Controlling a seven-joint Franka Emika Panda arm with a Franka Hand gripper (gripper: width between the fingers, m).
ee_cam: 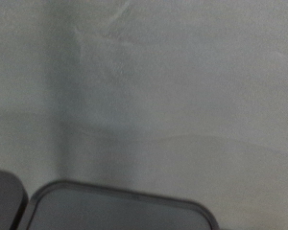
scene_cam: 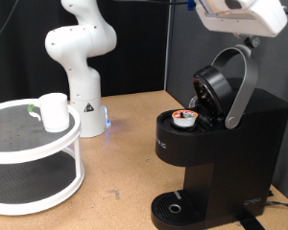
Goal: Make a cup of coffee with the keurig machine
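wooden table (scene_cam: 115,163): keurig machine (scene_cam: 221,144) lid open, cup (scene_cam: 54,111) apart.

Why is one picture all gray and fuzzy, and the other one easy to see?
The wrist view is blurry and dim: just a soft gray surface and a dark rounded edge of the gripper's fingers. The exterior view is sharp and brightly lit: the keurig machine with its lid up, the white cup on the round shelf.
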